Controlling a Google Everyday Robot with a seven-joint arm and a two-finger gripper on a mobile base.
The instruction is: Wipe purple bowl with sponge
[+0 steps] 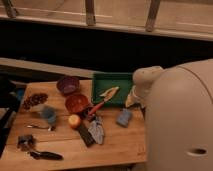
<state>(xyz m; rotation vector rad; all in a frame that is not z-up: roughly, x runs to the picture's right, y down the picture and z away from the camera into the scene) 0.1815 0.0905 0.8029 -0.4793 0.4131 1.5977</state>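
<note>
The purple bowl [67,84] sits at the back of the wooden table [60,145], left of a green tray [113,81]. The blue sponge [124,117] lies on the table in front of the tray's right end. My white arm fills the right side of the view. Its gripper [131,100] hangs at the tray's right front corner, just above and behind the sponge and far right of the purple bowl. Nothing shows in the gripper.
A red bowl [77,102], an orange fruit [75,120], a blue cup [48,115], a red-handled spatula [102,102], a grey cloth [97,130], a dark pile [35,100] and dark tools [45,155] are spread over the table. A dark wall rises behind.
</note>
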